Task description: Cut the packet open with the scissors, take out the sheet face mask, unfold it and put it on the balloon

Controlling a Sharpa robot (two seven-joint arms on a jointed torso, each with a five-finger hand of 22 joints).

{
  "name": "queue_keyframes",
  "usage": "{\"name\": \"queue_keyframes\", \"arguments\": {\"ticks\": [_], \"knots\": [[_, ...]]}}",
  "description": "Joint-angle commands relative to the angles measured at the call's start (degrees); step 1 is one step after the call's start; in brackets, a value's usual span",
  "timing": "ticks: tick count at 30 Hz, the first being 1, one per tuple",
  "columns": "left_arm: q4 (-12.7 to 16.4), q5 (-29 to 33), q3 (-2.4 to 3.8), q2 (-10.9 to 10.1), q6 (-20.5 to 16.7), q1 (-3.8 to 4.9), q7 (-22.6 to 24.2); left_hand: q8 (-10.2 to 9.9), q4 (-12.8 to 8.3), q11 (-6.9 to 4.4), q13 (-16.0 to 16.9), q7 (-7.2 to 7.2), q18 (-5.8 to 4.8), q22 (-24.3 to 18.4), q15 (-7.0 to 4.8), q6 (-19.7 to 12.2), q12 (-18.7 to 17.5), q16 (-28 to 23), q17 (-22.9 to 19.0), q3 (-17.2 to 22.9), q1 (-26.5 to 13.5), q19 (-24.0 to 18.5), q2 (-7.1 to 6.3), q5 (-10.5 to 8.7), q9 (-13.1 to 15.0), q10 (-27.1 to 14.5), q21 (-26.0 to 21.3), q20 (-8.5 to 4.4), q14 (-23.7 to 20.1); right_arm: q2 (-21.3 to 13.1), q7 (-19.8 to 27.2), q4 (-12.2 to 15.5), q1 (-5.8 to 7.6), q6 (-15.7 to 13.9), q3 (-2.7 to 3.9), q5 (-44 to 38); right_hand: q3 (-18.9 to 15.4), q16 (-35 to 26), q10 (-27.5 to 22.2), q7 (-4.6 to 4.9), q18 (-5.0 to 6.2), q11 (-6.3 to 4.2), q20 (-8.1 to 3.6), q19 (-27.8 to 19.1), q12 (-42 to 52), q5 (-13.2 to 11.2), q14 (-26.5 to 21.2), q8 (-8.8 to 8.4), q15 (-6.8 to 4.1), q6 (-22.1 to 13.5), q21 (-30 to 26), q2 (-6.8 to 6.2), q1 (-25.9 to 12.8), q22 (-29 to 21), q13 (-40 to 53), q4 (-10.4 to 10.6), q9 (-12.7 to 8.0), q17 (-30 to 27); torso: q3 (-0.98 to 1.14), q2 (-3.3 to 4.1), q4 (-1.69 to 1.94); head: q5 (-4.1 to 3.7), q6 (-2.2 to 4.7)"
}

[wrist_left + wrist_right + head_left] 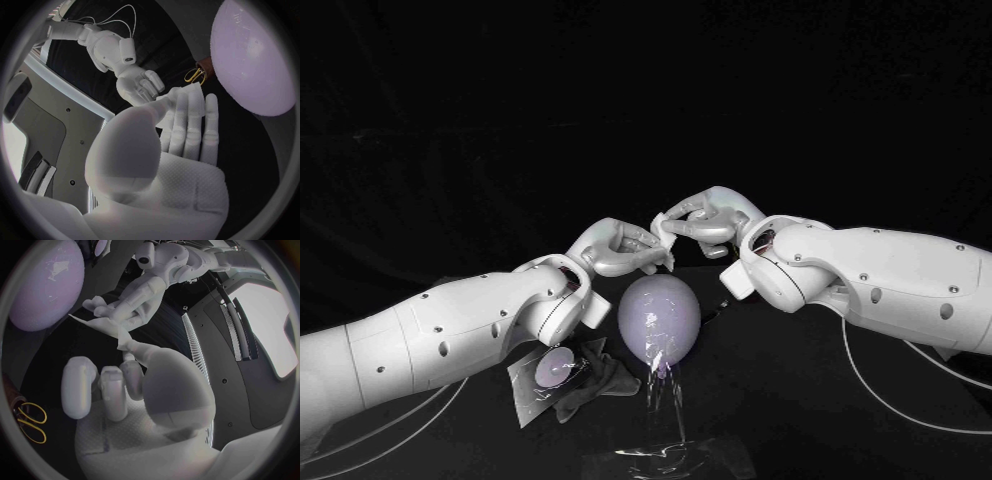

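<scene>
1. Mask [662, 233]: a white sheet held up in the air directly above the balloon [661, 315], stretched between the two hands. It does not touch the balloon. The left wrist view shows it as a creased white piece [180, 99] between the two sets of fingertips.
2. Left hand [615, 246]: above the balloon and to the left arm's side. Its fingers [187, 120] reach out nearly straight to the edge of the mask and grip it against the thumb.
3. Right hand [705, 215]: above the balloon and to the right arm's side, slightly higher than the left hand. Its thumb rises to the mask [103, 327] and pinches it; the other fingers [78, 387] are curled in toward the palm.
4. Balloon: pale purple and egg-shaped, upright with its neck down on a clear stand [661, 455] on the black table [790, 420].
5. Packet [560, 375]: lies flat on the table just beside the lower part of the balloon, on the left arm's side, under the left forearm. Neither hand touches it.
6. Scissors [195, 76]: gold-handled, lying on the table near the balloon, apart from both hands; also seen from the right wrist [31, 422]. Whether the blades are open, I cannot tell.
</scene>
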Motion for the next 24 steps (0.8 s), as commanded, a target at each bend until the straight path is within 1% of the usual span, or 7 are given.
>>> {"name": "queue_keyframes", "arguments": {"ticks": [1, 10, 15, 17, 20, 21, 24], "knots": [[0.1, 1.7, 0.08, 0.2, -0.4, 0.11, 1.6, 0.8, -0.8, -0.37, 0.2, -0.21, 0.28, 0.4, -0.39, 0.6, 0.5, 0.5, 0.3, 0.0, 0.7, 0.3, 0.62, -0.15, 0.9, 1.3, 0.8, -0.41, 1.1, 0.3, -0.1, -0.3, -0.12, -0.2, 0.03, -0.6, 0.4, 0.2, 1.5, -0.06, 0.16, -0.86, -0.06, 0.2, 0.2, 0.1, 6.2, 2.36, -0.42, 0.5, 0.2, 0.52, 0.1, 6.9, 6.3, -0.1, 3.3, 15.1, -0.01, 0.01, 0.0, 0.05, -0.05], [0.4, 3.4, 0.08, -0.1, -1.1, 0.1, 2.5, 1.9, -1.8, -0.85, 0.9, -0.5, 0.16, 2.0, -1.01, 0.6, 1.1, 1.3, 1.0, 1.4, 0.7, 0.2, 1.28, -0.11, 2.6, 2.9, 3.5, -1.38, 2.5, 0.5, -0.6, -1.1, -0.37, 0.0, 0.03, -0.7, 0.4, 0.2, 1.2, 0.15, 0.29, -0.71, -0.04, -0.1, -0.4, 0.1, 6.2, 2.28, -0.35, -0.1, -0.4, 0.33, -0.7, 6.6, 5.9, 0.2, 3.3, 15.1, 0.01, 0.03, 0.0, 0.13, -0.11], [0.7, 5.2, 0.08, -0.5, -1.6, 0.1, 3.0, 2.3, -2.8, -0.89, 1.5, -0.48, 0.02, 3.4, -1.11, 0.3, 1.3, 1.6, 1.6, 3.5, 0.3, -1.0, 0.73, -0.02, 3.9, 2.8, 5.7, -1.75, 2.3, 0.2, 0.1, -1.1, -0.46, 0.4, 0.02, -0.5, -3.8, 0.2, -1.3, 1.93, 0.54, 0.75, 0.55, -1.0, -4.2, 0.0, 6.2, -0.24, 0.83, -4.6, -1.9, -3.7, -5.7, 5.7, 3.0, 3.0, 2.2, 15.1, 0.0, 0.04, -0.01, 0.22, -0.15], [0.8, 6.3, 0.08, -0.6, -1.9, 0.1, 3.2, 2.5, -4.3, -0.98, 2.4, -0.55, -0.14, 5.1, -1.24, 0.4, 1.8, 2.1, 2.2, 6.7, -1.0, -2.4, -0.61, 0.14, 5.0, 2.8, 8.3, -2.0, 2.1, -0.1, 0.5, -1.0, -0.54, 0.6, 0.02, -0.5, -7.6, 0.2, -3.9, 3.37, 0.76, 1.94, 1.3, -1.9, -7.9, 0.1, 6.2, -2.9, 1.9, -8.4, -3.5, -7.59, -8.5, 4.8, 0.2, 4.6, 1.0, 15.1, 0.01, 0.02, -0.03, 0.24, -0.16], [0.9, 8.1, 0.08, -0.8, -2.3, 0.1, 3.2, 2.7, -5.6, -1.04, 3.7, -0.63, -0.25, 7.3, -1.35, 0.6, 2.8, 3.1, 3.1, 10.7, -3.9, -4.3, -1.35, 0.45, 6.3, 2.5, 11.6, -1.97, 1.9, -0.4, 1.0, -0.8, -0.68, 0.7, -0.01, -0.7, -9.1, 0.2, -4.3, 3.6, 0.84, 2.4, 1.8, -2.1, -8.2, 0.1, 6.2, -3.6, 2.26, -8.8, -3.9, -8.1, -8.7, 4.6, 0.0, 5.4, 0.6, 15.1, 0.0, -0.01, -0.03, 0.29, -0.06], [1.0, 8.7, 0.08, -0.8, -2.4, 0.1, 3.2, 2.9, -6.7, -1.2, 4.6, -0.83, -0.19, 8.2, -1.48, 0.9, 3.5, 3.7, 3.6, 12.1, -5.4, -5.1, -2.57, 5.78, 7.1, 2.6, 13.1, -1.95, 1.8, -0.5, 1.1, -0.7, -0.73, 0.7, -0.03, -0.6, -9.8, 0.2, -4.4, 3.65, 0.88, 2.42, 1.92, -2.2, -8.4, 0.1, 6.2, -3.72, 2.36, -8.8, -4.0, -8.29, -9.0, 4.6, -0.1, 5.9, 0.5, 15.1, 0.0, -0.03, -0.04, 0.33, -0.06], [1.0, 9.7, 0.08, -0.9, -2.5, 0.1, 2.9, 3.0, -7.7, -1.3, 5.5, -0.95, -0.12, 9.2, -1.59, 0.9, 4.1, 4.3, 4.2, 13.0, -6.9, -5.9, -2.73, 7.28, 7.9, 2.3, 14.6, -1.9, 1.6, -0.8, 1.8, -0.4, -0.92, 0.6, -0.06, -0.5, -10.9, 0.2, -4.7, 3.67, 0.97, 2.47, 2.16, -2.3, -8.6, 0.1, 6.2, -3.97, 2.44, -8.7, -4.2, -8.51, -9.2, 4.5, -0.3, 6.7, 0.3, 15.1, 0.01, -0.05, -0.03, 0.4, -0.07]]}}
